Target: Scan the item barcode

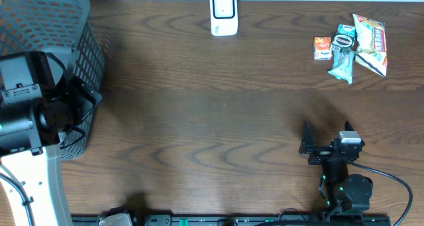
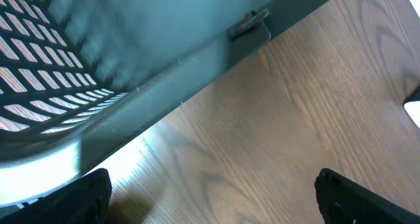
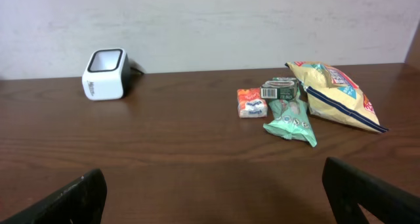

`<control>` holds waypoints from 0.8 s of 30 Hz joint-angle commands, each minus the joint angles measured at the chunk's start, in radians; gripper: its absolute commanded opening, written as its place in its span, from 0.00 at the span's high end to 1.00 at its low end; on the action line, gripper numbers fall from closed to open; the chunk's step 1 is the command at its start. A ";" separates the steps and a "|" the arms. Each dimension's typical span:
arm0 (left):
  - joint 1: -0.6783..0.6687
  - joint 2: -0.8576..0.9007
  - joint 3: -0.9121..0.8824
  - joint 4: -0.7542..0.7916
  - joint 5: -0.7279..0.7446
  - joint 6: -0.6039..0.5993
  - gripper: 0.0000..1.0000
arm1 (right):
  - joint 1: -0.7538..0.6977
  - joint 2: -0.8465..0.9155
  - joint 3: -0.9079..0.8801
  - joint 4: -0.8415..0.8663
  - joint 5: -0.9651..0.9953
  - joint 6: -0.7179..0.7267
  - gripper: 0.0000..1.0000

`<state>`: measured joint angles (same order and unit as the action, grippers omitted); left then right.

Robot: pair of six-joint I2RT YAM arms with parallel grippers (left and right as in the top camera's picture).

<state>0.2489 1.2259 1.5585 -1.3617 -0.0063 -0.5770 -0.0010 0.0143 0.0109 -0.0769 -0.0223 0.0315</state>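
The white barcode scanner stands at the table's far edge, near the middle; the right wrist view has it at the far left. The items lie in a pile at the far right: a small orange pack, a green pouch, a yellow chip bag and a small dark tin. My right gripper is open and empty near the front edge, well short of the pile. My left gripper is open and empty beside the basket.
A grey mesh basket fills the far left corner, and its rim runs close below my left fingers. Bare brown wood lies between the basket, the scanner and the snack pile.
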 commanded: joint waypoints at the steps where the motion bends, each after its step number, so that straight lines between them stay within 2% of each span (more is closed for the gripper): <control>1: 0.005 -0.005 0.011 -0.003 -0.006 -0.004 0.02 | -0.004 -0.009 -0.005 -0.002 0.016 -0.029 0.01; 24: 0.005 -0.005 0.011 -0.003 -0.006 -0.004 0.02 | -0.004 -0.009 -0.005 -0.002 0.013 0.013 0.01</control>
<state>0.2489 1.2259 1.5585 -1.3617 -0.0063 -0.5770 -0.0010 0.0143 0.0105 -0.0769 -0.0219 0.0296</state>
